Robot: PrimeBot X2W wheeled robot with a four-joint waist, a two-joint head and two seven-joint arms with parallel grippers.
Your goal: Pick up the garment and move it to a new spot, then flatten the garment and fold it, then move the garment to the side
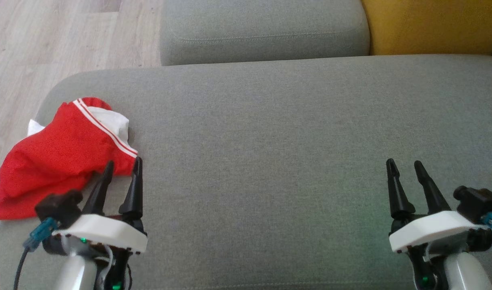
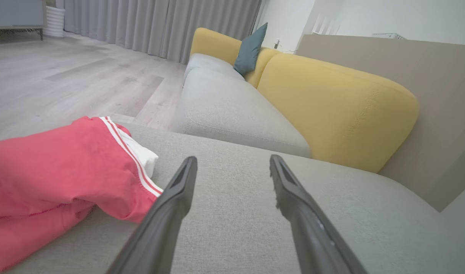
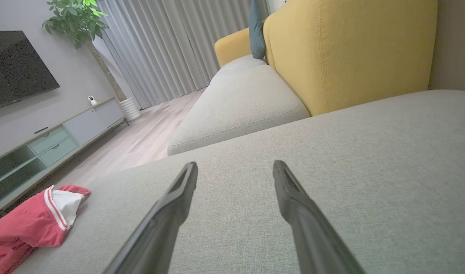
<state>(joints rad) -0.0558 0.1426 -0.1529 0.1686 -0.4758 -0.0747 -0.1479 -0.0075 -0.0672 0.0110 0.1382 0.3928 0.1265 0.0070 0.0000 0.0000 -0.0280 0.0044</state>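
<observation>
Head, left gripper [image 1: 123, 162]: nearest, jaws spread, empty, over seat cushion [image 1: 270, 133] left part.
Head, garment [image 1: 60, 157]: bunched, at cushion's left edge, long axis diagonal.
Head, right gripper [image 1: 403, 162]: spread, empty, cushion's right part.
Left wrist, garment [image 2: 57, 171]: just beside left finger.
Right wrist, garment [image 3: 30, 224]: cushion's far-left corner, well apart.
Nearer arm: left, likely.

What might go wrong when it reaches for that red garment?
The red garment lies bunched at the left edge of the grey cushion, above the floor; a nudge might push it off. Crumpled layers mean the open left jaws may pinch several at once, making flattening harder.
</observation>
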